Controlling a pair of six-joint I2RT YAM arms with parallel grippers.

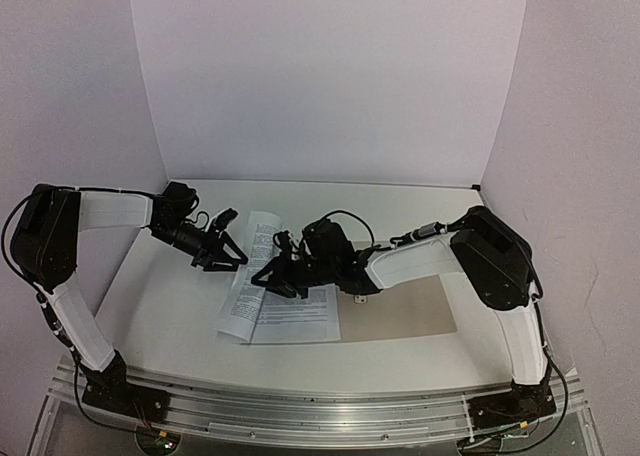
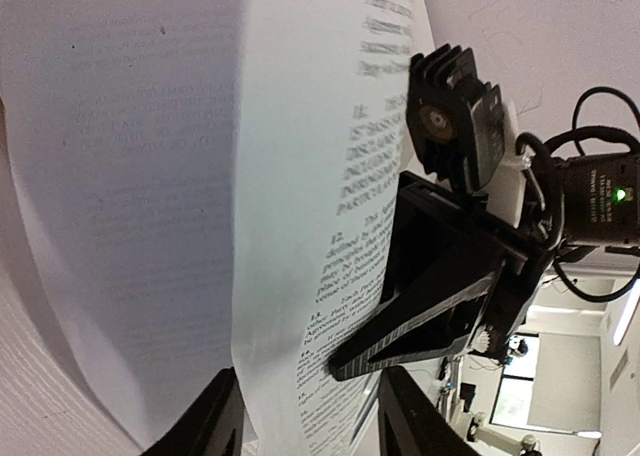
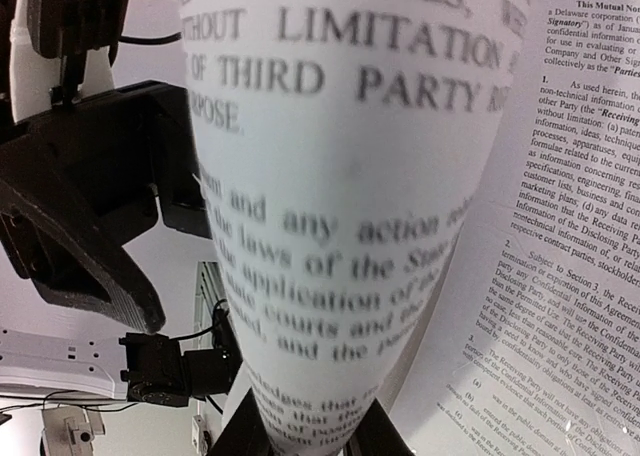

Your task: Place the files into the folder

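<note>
we saw right gripper [image 1: 275, 279] pinching edge of curled file sheet [image 1: 265, 231]; left gripper [image 1: 236, 239] jaws spread beside; folder [image 1: 420, 311] flat under right arm [image 1: 415, 261].

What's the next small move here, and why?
Probably close the left gripper: its jaws stand open around the raised sheet, which the right gripper pinches, so the left could then take it over from the right.

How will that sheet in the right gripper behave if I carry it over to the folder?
Likely floppy: the sheet bows into a curl from the pinch of the right gripper. It looks thin, so it is probably light, and quick moves may make it swing. Seemingly held at one spot only, it could crease or slip.
</note>
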